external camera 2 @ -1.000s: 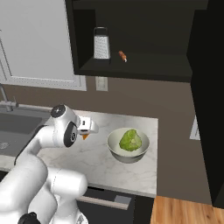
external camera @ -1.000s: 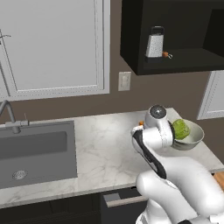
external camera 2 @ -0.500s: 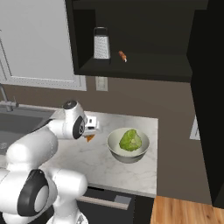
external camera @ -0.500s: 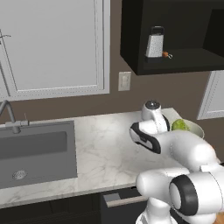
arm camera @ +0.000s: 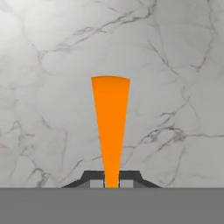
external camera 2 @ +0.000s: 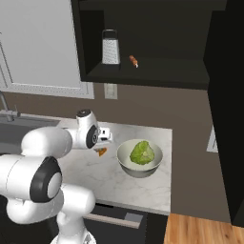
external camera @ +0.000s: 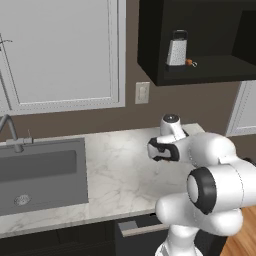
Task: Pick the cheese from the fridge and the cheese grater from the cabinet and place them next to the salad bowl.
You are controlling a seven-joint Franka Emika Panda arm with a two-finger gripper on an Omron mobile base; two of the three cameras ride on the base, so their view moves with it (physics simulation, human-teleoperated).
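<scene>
The gripper (arm camera: 111, 183) is pinching the narrow end of the cheese (arm camera: 110, 127), its fingers pressed against the orange wedge, which is pointing out over the marble counter (arm camera: 52, 87). In the right base view the cheese (external camera 2: 101, 152) is hanging just under the hand, just left of the salad bowl (external camera 2: 139, 158); whether it is touching the stone is hard to tell from here. Bare marble is lying open in front of the bowl and to the robot's left, running as far as the sink (external camera: 37, 175); the bowl is sitting close to the counter's right edge. The cheese grater (external camera 2: 110, 46) is standing upright in the open cabinet (external camera 2: 147, 76) above, with a small orange item (external camera 2: 134, 60) beside it. No writing is showing anywhere. A wall outlet (external camera: 142, 92) is sitting on the brown wall.
</scene>
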